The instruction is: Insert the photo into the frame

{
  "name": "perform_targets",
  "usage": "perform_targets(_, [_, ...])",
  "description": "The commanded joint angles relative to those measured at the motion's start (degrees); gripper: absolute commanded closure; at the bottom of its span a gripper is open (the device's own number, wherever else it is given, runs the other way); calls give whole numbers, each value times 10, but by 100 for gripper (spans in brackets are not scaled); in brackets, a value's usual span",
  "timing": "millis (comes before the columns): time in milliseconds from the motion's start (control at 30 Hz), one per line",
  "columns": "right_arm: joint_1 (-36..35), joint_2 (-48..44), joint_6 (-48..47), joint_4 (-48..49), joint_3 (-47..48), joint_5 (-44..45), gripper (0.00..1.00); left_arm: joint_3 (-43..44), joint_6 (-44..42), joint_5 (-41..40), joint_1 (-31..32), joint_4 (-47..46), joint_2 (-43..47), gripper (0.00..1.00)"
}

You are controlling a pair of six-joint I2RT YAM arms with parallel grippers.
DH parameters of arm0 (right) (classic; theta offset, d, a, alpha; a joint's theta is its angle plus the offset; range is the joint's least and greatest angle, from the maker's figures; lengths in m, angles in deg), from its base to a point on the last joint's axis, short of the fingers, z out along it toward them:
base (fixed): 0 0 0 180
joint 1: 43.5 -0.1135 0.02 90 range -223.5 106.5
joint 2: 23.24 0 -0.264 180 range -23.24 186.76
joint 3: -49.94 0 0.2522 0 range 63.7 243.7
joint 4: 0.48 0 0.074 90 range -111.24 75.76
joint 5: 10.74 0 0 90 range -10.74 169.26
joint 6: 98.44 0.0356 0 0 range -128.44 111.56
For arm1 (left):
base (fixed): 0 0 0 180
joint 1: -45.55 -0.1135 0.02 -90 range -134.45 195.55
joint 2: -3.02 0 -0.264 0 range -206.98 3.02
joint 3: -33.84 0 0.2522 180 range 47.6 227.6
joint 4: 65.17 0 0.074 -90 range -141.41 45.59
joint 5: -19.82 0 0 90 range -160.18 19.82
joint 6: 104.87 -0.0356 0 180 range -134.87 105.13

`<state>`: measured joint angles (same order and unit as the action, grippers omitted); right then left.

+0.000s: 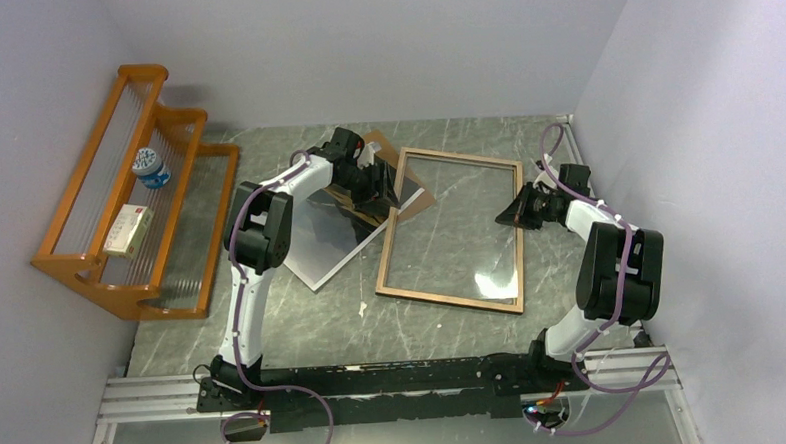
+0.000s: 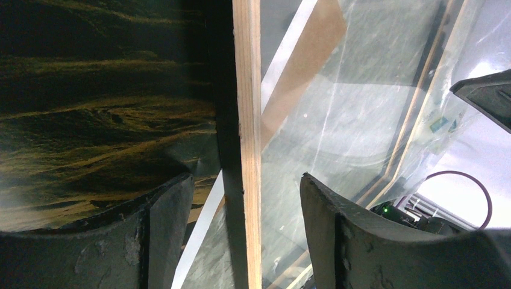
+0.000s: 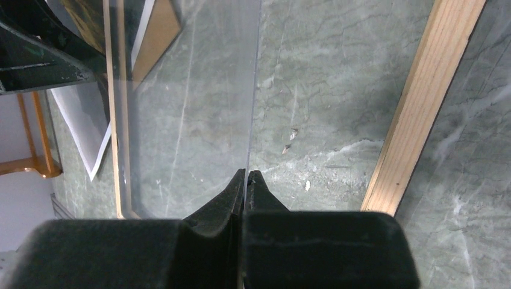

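- Rack (image 1: 61, 265), orange, at the left of the table (image 1: 303, 326): a white-and-blue tub (image 1: 151, 168) and a small box (image 1: 127, 230) sit on its rungs.
- The frame (image 1: 447, 298) lies wood side up; the photo (image 1: 325, 245) lies outside it, by its left rail.
- Left gripper (image 2: 247, 180): fingers spread, straddling that rail.
- Right gripper (image 3: 247, 173): fingers pressed together on the edge of the clear pane (image 3: 193, 120), inside the right rail.
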<state>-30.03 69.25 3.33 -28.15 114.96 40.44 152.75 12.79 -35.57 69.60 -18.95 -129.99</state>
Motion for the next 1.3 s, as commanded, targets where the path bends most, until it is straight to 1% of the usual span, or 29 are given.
perform_targets(0, [3,-34,6,77,-19,17,100,4,-19,-36,6,17,-32,28])
perform_targets(200, [3,-36,11,95,-36,14,100,4,-18,-34,6,16,-34,29])
perform_targets(500, [-1,-9,26,75,-28,-6,100,0,-15,-34,5,14,-32,30])
perform_targets(567, [-1,-7,39,74,-25,-15,93,-2,-15,-35,6,14,-32,31])
perform_targets(733, [-1,-24,85,83,-32,-50,69,-8,-19,-44,6,11,-25,35])
perform_targets(800, [0,-37,112,104,-44,-73,64,-8,-22,-46,6,9,-22,39])
perform_targets(833, [0,-40,125,114,-48,-85,64,-7,-24,-46,6,9,-24,43])
perform_targets(900, [0,-44,150,131,-53,-100,69,-4,-29,-48,6,13,-26,51])
perform_targets(1000, [-2,-47,166,136,-55,-100,79,-3,-35,-73,6,19,-22,58])
perform_targets(1167, [-6,-64,180,129,-55,-90,88,-6,-47,-114,6,25,-2,74])
perform_targets(1267, [-12,-83,206,129,-53,-88,94,-5,-51,-143,5,31,3,81])
